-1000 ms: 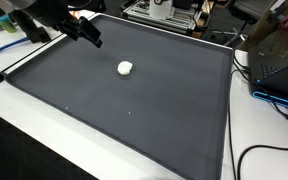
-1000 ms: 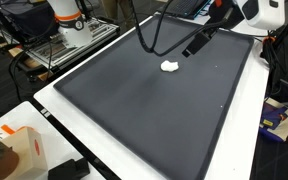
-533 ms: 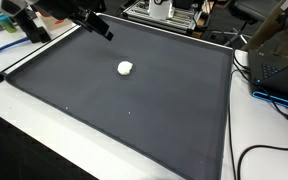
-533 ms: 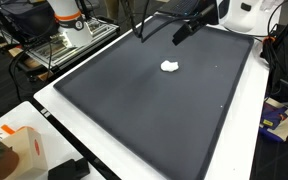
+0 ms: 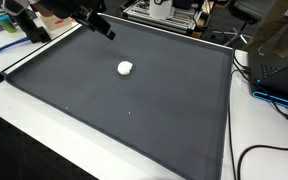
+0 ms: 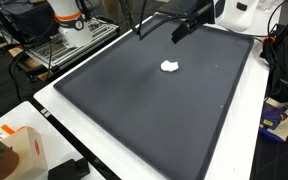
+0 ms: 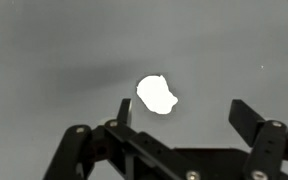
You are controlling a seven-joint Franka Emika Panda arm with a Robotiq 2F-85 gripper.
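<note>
Gripper [image 7: 181,108]: jaws spread wide, nothing between them, touching nothing. It hangs in the air, clear of the surface below.

Nearest thing: a small white lump [image 7: 156,94], possibly crumpled tissue or a putty blob; the wrist view is too washed out for me to tell. From the wrist it lies below and a little ahead of the fingertips, within the span of the jaws but closer to one finger than the other. In both exterior views the lump [image 5: 125,68] sits well apart from the gripper [image 5: 102,27], lower down and further in toward the middle of the mat.

Under both: a dark grey mat [image 6: 134,110], flat, with the lump alone on it.

Beyond the gripper, past the mat's edge: white tabletop [image 5: 14,120], then cables [image 5: 274,100] at the far side.

Status, my judgement: approach and rough alignment only. The lump lies untouched; no descent to it, no closing, no lift yet.
</note>
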